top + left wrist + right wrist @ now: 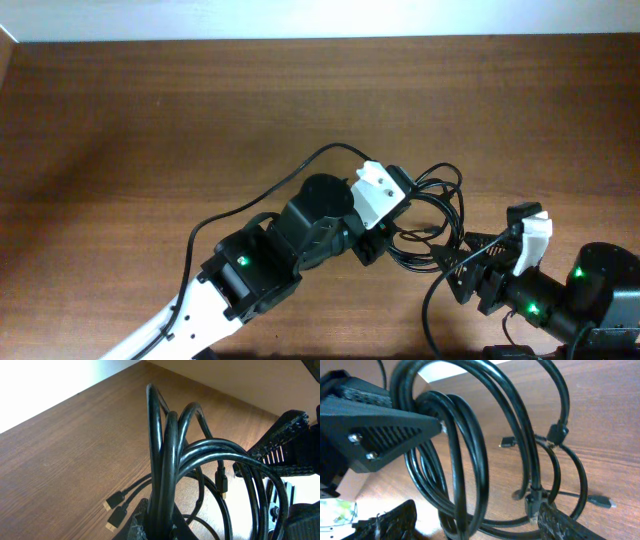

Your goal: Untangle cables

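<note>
A tangle of black cables [432,215] hangs in the air in loops right of the table's middle. My left gripper [378,238] is shut on a bunch of several strands; in the left wrist view [162,527] the strands rise from the jaws and arch over [170,460]. My right gripper [462,262] is open at the tangle's right side. In the right wrist view its fingers [475,525] stand wide apart with cable loops [465,460] hanging between them, not gripped. Plugs dangle above the table [116,510] [602,502].
The brown wooden table [150,120] stretches left and back, with a white wall edge along the far side. A thin black arm cable [250,200] runs from the left arm across the table. The left gripper's black finger [375,430] is close to the right gripper.
</note>
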Motion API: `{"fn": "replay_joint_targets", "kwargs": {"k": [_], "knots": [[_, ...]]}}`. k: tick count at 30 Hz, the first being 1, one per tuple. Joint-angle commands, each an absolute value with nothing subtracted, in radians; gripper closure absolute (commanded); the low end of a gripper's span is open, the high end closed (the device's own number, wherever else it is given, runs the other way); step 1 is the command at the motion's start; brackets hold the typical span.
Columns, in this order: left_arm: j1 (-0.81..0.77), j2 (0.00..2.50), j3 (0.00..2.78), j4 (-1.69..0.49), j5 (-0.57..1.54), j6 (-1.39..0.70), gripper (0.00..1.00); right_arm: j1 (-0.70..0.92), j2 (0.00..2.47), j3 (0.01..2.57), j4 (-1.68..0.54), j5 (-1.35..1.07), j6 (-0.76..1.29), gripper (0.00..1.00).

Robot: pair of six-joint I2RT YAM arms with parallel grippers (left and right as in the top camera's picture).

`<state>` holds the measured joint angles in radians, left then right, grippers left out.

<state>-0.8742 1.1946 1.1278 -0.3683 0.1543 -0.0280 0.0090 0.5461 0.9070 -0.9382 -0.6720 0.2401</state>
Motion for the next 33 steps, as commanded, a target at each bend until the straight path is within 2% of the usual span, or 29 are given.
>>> {"fn": "replay_joint_targets", "kwargs": {"k": [1, 3, 4, 5, 9, 10, 11, 13, 14, 15, 16, 18, 19, 22, 25, 33], "knots": [[-0.877, 1.205, 1.133, -0.344, 0.268, -0.042, 1.00, 0.006, 0.546, 0.920, -0.924, -0.723, 0.241, 0.24], [-0.877, 1.227, 1.133, -0.322, 0.329, -0.042, 1.00, 0.006, 0.546, 0.920, -0.923, -0.723, 0.241, 0.28], [-0.877, 1.240, 1.133, -0.309, 0.345, -0.042, 1.00, 0.006, 0.546, 0.920, -0.923, -0.723, 0.241, 0.34], [-0.877, 1.248, 1.133, -0.299, 0.349, -0.042, 1.00, 0.006, 0.546, 0.920, -0.923, -0.723, 0.241, 0.45], [-0.877, 1.256, 1.133, -0.295, 0.364, -0.042, 1.00, 0.006, 0.546, 0.920, -0.919, -0.722, 0.240, 0.56], [-0.877, 1.256, 1.133, -0.294, 0.364, -0.042, 1.00, 0.006, 0.546, 0.920, -0.918, -0.722, 0.240, 0.65], [-0.877, 1.256, 1.133, -0.295, 0.363, -0.042, 0.96, 0.006, 0.546, 0.920, -0.918, -0.722, 0.241, 0.78], [-0.877, 1.256, 1.133, -0.301, 0.363, -0.041, 0.76, 0.006, 0.546, 0.920, -0.915, -0.722, 0.241, 0.96], [-0.877, 1.256, 1.133, -0.308, 0.362, -0.041, 0.55, 0.006, 0.546, 0.920, -0.916, -0.710, 0.241, 0.96], [-0.876, 1.256, 1.133, -0.315, 0.353, -0.041, 0.39, 0.006, 0.546, 0.920, -0.924, -0.680, 0.241, 0.96], [-0.876, 1.256, 1.133, -0.317, 0.343, -0.041, 0.32, 0.006, 0.546, 0.920, -0.932, -0.657, 0.241, 0.96], [-0.876, 1.256, 1.133, -0.332, 0.336, -0.042, 0.08, 0.006, 0.546, 0.920, -0.937, -0.635, 0.244, 0.96], [-0.874, 1.254, 1.133, -0.340, 0.336, -0.042, 0.02, 0.006, 0.546, 0.920, -0.938, -0.624, 0.244, 0.96], [-0.857, 1.246, 1.134, -0.398, 0.325, -0.043, 0.01, 0.006, 0.546, 0.920, -0.938, -0.616, 0.244, 0.96], [-0.823, 1.245, 1.134, -0.516, 0.161, -0.150, 0.01, 0.006, 0.546, 0.920, -0.937, -0.616, 0.244, 0.96], [-0.807, 1.243, 1.134, -0.551, 0.233, -0.149, 0.03, 0.006, 0.546, 0.920, -0.931, -0.643, 0.245, 0.96]]}}
